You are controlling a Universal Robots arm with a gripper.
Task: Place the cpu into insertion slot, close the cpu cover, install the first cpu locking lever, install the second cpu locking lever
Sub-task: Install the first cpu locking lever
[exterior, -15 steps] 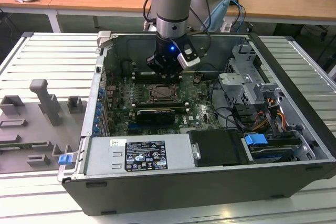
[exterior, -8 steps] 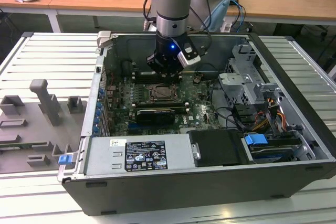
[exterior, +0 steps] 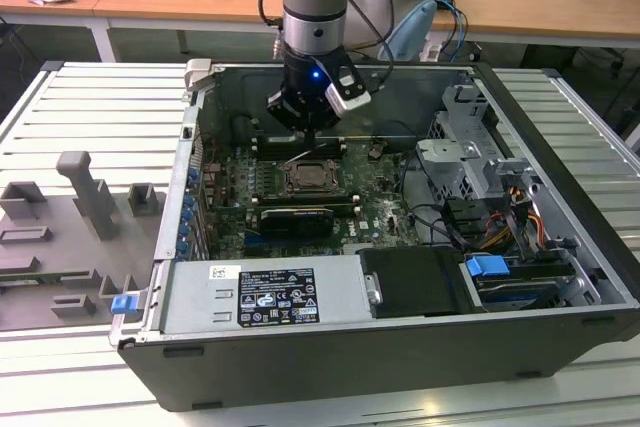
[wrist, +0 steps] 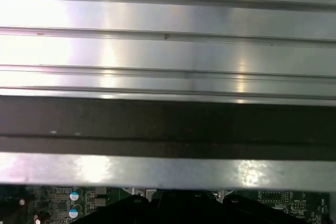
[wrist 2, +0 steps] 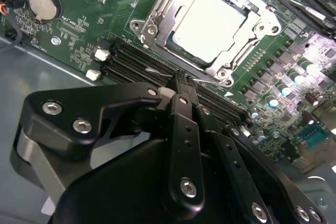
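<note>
**Control:** Tool state?

**Operator:** I found the gripper (wrist 2: pixel 179 81) narrow, its fingers closed together with nothing visible between them.

**Control:** And the cpu (wrist 2: pixel 209 24)?

**Operator:** It sat in the insertion slot (exterior: pixel 291 178), with the cpu cover (wrist 2: pixel 157 11) flat over it. In the exterior view it lay at six o'clock from the tip. A thin locking lever (wrist 2: pixel 160 72) ran along the slot's near edge, just beside the tip. I could not confirm contact.

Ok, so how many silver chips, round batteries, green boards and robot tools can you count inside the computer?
silver chip: 1
round battery: 1
green board: 1
tool: 1
Total: 4
</note>
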